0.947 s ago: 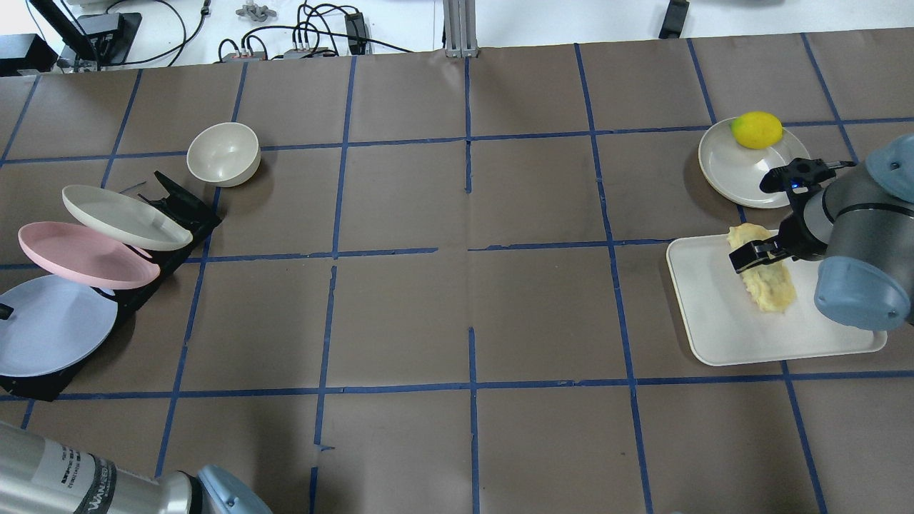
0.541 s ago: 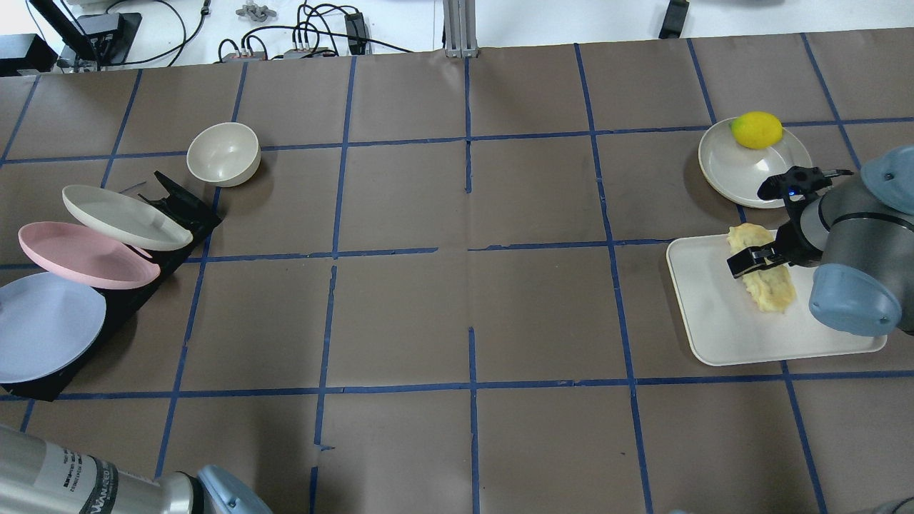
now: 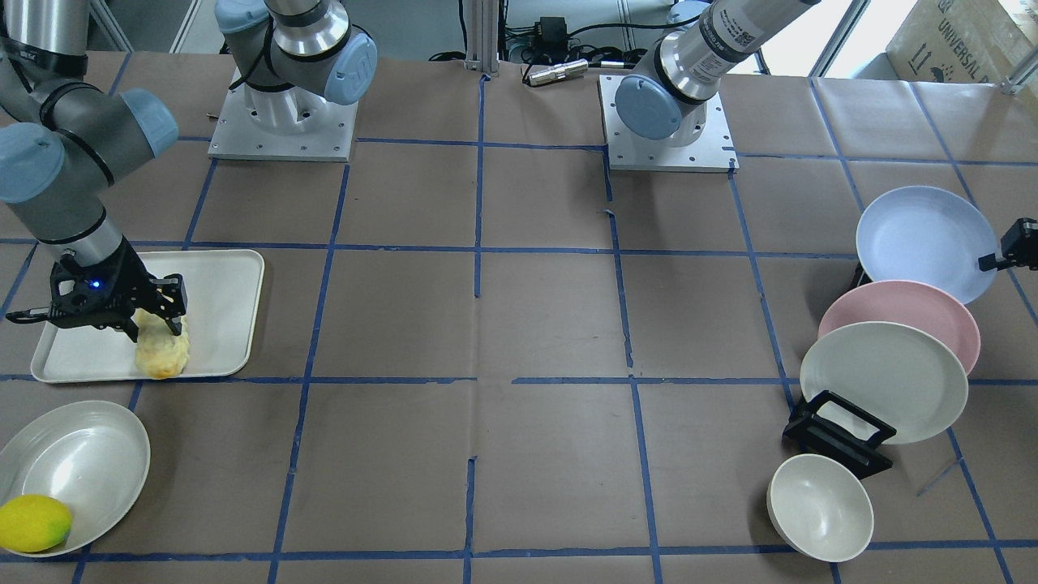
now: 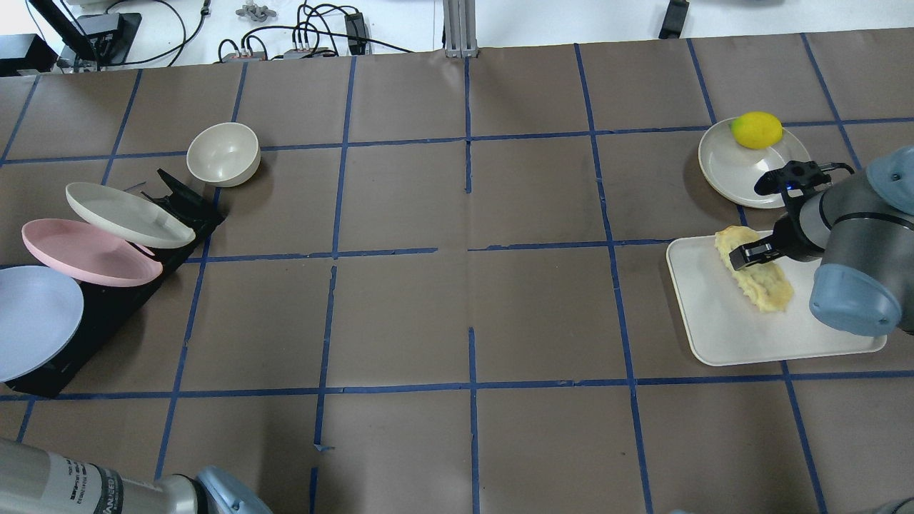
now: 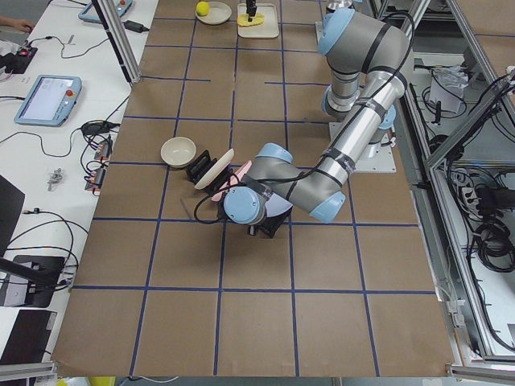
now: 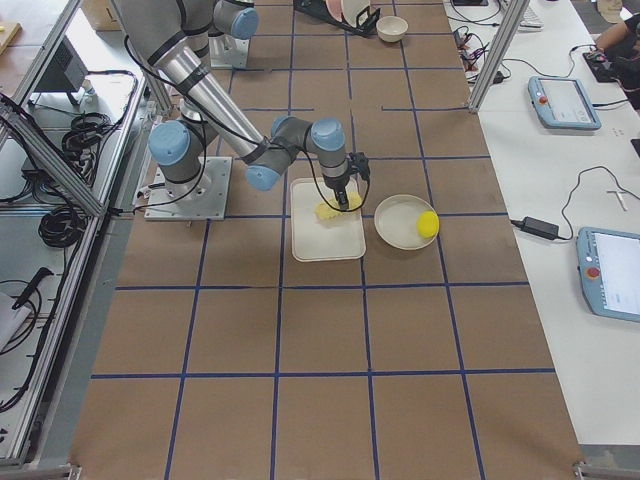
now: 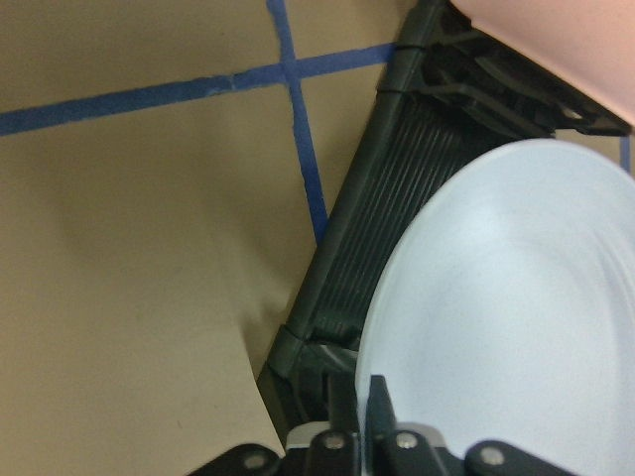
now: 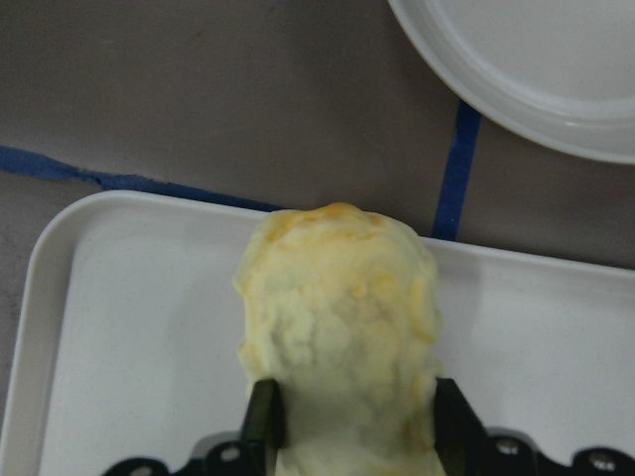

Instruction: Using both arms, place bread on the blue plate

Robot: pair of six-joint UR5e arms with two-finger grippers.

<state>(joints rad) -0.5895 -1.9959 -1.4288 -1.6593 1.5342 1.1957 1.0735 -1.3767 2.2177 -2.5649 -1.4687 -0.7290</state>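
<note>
The bread (image 4: 755, 280) lies on a white tray (image 4: 721, 328) at the right. My right gripper (image 4: 755, 253) is closing on its middle; the right wrist view shows the loaf (image 8: 337, 307) between both fingers (image 8: 264, 421). From the front, the bread (image 3: 162, 355) pokes out below that gripper (image 3: 152, 318). The blue plate (image 4: 32, 325) is at the far left edge, tilted over the black rack (image 4: 107, 314). My left gripper (image 3: 1005, 253) is shut on the blue plate's rim (image 3: 924, 239). The left wrist view shows the rim (image 7: 496, 317) between the jaws.
A pink plate (image 4: 89, 253) and a cream plate (image 4: 125, 215) lean in the rack. A cream bowl (image 4: 223, 153) stands behind it. A cream plate (image 4: 728, 171) with a lemon (image 4: 756, 129) sits beyond the tray. Blue tape lines cross the brown table.
The blue plate has slid left, partly out of the overhead view. The right gripper has shifted the bread, whose far end now points more to the left.
</note>
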